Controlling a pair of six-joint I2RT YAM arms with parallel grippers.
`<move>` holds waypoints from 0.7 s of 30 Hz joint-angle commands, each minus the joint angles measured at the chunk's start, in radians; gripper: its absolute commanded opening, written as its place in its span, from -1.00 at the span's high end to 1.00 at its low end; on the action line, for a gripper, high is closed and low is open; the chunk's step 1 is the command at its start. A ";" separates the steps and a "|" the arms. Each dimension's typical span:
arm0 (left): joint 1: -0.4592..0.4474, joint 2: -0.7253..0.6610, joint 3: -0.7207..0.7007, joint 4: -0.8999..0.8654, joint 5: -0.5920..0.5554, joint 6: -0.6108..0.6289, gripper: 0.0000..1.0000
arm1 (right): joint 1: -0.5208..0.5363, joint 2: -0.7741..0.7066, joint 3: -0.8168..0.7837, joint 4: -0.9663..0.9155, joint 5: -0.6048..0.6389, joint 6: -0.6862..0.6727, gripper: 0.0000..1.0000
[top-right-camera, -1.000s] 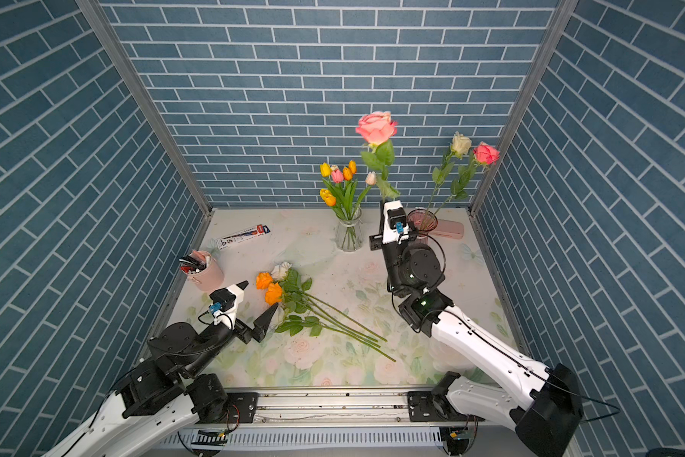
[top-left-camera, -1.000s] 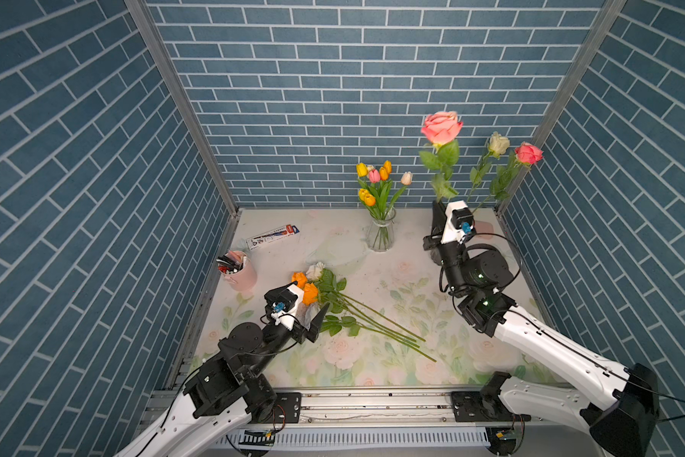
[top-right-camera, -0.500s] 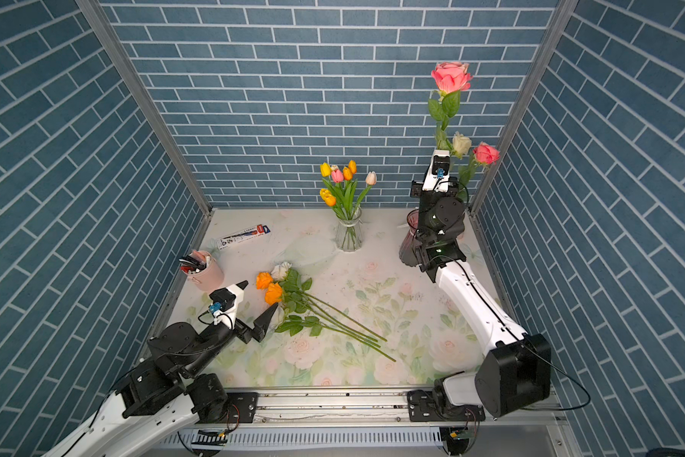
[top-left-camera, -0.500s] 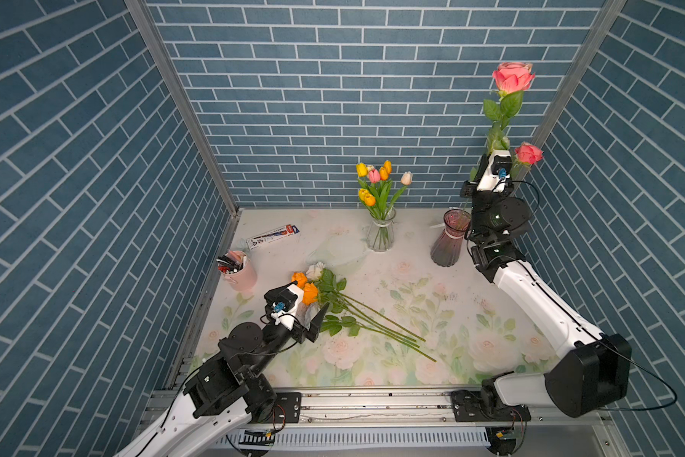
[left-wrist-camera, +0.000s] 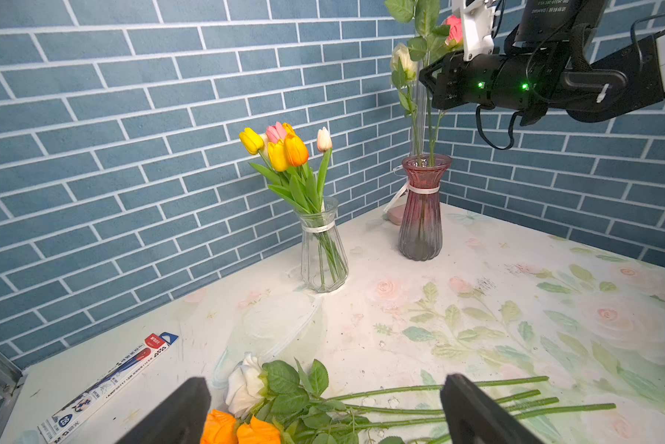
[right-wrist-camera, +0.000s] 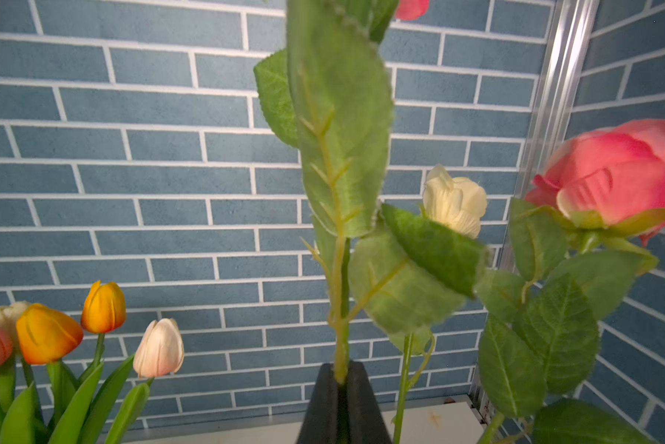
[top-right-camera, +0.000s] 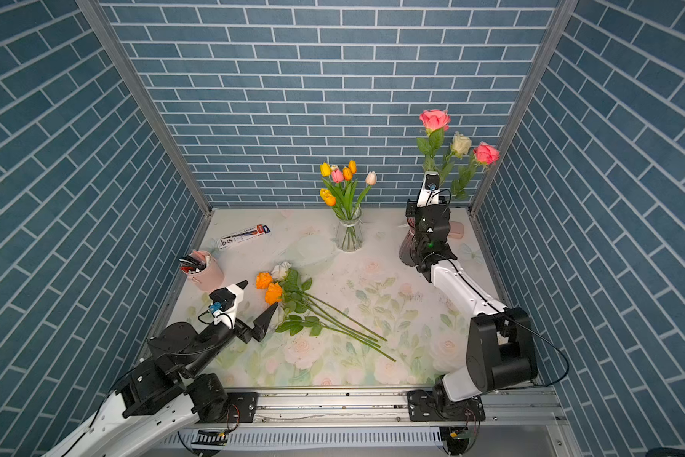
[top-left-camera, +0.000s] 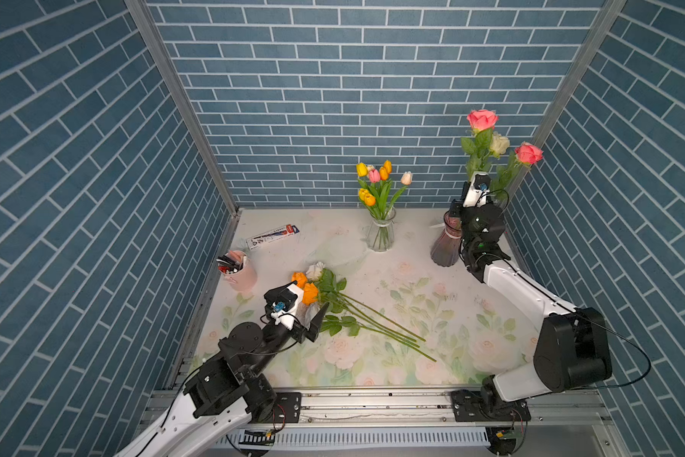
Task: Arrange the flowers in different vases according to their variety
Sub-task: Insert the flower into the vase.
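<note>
Two grippers: right gripper (right-wrist-camera: 340,378) jaws clenched on the pink rose (top-left-camera: 482,120) stem, over the purple vase (top-left-camera: 446,245) at 2 o'clock. Left gripper (left-wrist-camera: 325,380) jaws released, beside loose roses (top-left-camera: 313,285) at 9 o'clock. Tulips (top-left-camera: 376,178) stand in the clear vase (top-left-camera: 380,237) at 12 o'clock.

Robot test cell in a lab, dressed up to look domestic. Three walls were panels (top-left-camera: 333,79) printed with blue brick, joined at the back corners by bare aluminium posts (top-left-camera: 182,107). The worktop wore a floral tablecloth (top-left-camera: 432,316). Along its near edge ran an aluminium rail (top-left-camera: 372,403) carrying the left arm (top-left-camera: 230,380) and right arm (top-left-camera: 570,352), with a slotted white duct (top-left-camera: 352,437) beneath.
</note>
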 commanded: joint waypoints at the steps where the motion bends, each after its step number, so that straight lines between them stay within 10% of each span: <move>1: 0.006 0.000 -0.010 0.019 -0.007 0.007 -1.00 | 0.001 0.009 0.078 -0.252 0.026 0.062 1.00; 13: 0.006 -0.001 -0.011 0.019 0.002 0.005 -1.00 | 0.001 -0.101 0.105 -0.804 0.017 0.097 0.47; 21: 0.006 -0.004 -0.011 0.019 0.009 0.004 -1.00 | 0.006 -0.179 0.093 -1.018 -0.310 -0.013 0.53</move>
